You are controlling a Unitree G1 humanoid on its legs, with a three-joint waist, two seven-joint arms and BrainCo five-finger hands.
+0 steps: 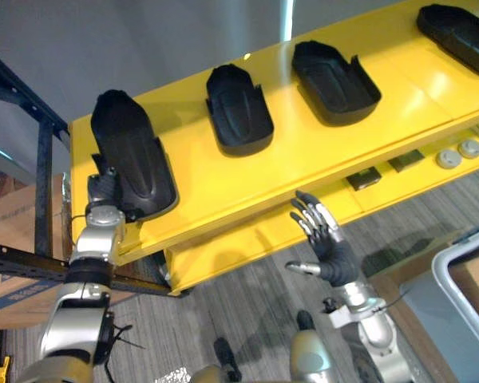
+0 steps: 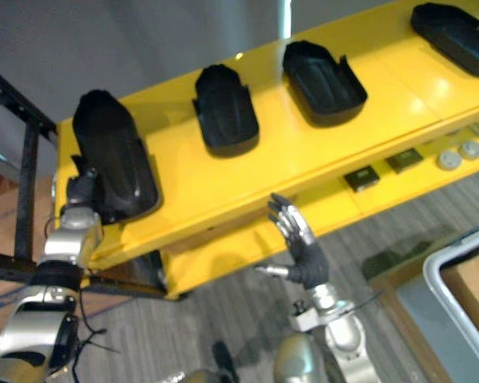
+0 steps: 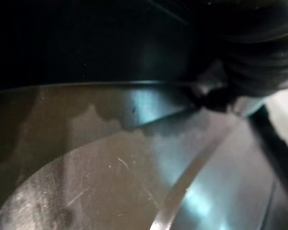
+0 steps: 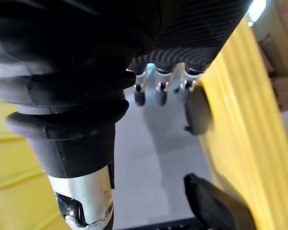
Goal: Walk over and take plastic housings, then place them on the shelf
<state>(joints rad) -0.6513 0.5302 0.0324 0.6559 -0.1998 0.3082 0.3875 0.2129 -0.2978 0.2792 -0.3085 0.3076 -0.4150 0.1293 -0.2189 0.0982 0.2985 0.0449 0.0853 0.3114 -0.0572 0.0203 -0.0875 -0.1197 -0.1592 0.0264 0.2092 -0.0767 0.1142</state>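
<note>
Plastic housing, the leftmost one, lies on the top board of the yellow shelf, close to the shelf's left end. Its long axis runs from the front edge toward the back, and the far end leans a little to the left. The near end reaches almost to the front edge, and there the left hand is against its near-left corner. The fingers are hidden by the housing, so I cannot tell if they grip it or are loose. The housing therefore lies straight ahead of the left hand, almost in one line with that arm, and this hand is much the nearer one. To my judgement the piece already rests on the board, so a pull-back along this axis should be careful not to drag it over the edge. Three other housings lie in a row to the right, well apart from each other. The right hand hangs in front of the shelf at about the height of the top board or a little above it, fingers straight and spread, holding nothing. On the lower board lie small dark blocks and grey discs
</note>
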